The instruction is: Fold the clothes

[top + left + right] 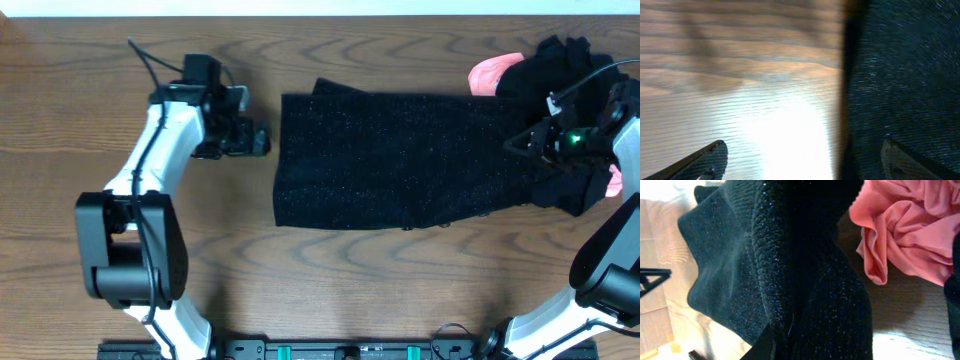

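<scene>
Noted black garment (400, 160) spread on table (100, 60), right end bunched. Found left gripper (262, 140) gaping wide just beside left hem, right gripper (535, 145) pinching bunched end near pink cloth (493, 73).

no legible text, no labels, no numbers visible

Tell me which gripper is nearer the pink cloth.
Right. The right gripper sits beside the pink cloth, in the bunched black garment; the left gripper is at the garment's far edge.
</scene>
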Available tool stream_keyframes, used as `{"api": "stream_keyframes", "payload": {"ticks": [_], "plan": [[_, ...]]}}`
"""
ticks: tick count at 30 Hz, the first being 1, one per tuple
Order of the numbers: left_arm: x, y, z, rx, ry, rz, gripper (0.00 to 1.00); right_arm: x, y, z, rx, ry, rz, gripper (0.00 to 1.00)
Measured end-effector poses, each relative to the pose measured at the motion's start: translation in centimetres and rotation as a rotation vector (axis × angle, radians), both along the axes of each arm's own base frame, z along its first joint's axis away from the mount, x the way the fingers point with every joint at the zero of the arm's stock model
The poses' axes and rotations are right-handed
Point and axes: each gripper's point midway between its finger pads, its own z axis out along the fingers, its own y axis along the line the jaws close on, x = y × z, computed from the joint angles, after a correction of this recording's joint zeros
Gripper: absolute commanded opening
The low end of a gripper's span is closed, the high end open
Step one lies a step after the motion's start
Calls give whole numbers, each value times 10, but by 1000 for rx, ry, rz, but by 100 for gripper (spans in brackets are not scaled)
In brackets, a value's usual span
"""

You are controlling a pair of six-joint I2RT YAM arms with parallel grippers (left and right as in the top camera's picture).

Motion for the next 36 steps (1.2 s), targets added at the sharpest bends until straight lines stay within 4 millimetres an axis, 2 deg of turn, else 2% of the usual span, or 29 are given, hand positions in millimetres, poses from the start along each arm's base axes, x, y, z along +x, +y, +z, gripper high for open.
{"api": "stream_keyframes", "payload": {"ticks": [5,9,12,15,25,29,31,33,36], "plan": [[5,23,24,1,-64,57,98,4,13,5,-17,-12,54,1],[7,36,52,2,-137,92,98,11,44,11,-30,-33,141,1],[7,42,70,2,-183,111,98,16,82,15,-39,-59,239,1],[7,44,80,2,-212,117,98,21,128,21,-45,-98,344,1],[7,44,86,1,-226,118,98,28,266,46,-27,-277,550,2],[5,44,99,0,-258,123,98,22,301,49,-32,-314,587,2],[2,44,115,0,-300,124,98,17,316,49,-40,-321,602,1],[-1,43,132,1,-346,124,98,12,325,49,-46,-319,612,1],[-9,43,156,-1,-410,128,98,12,326,48,-52,-307,601,1]]}}
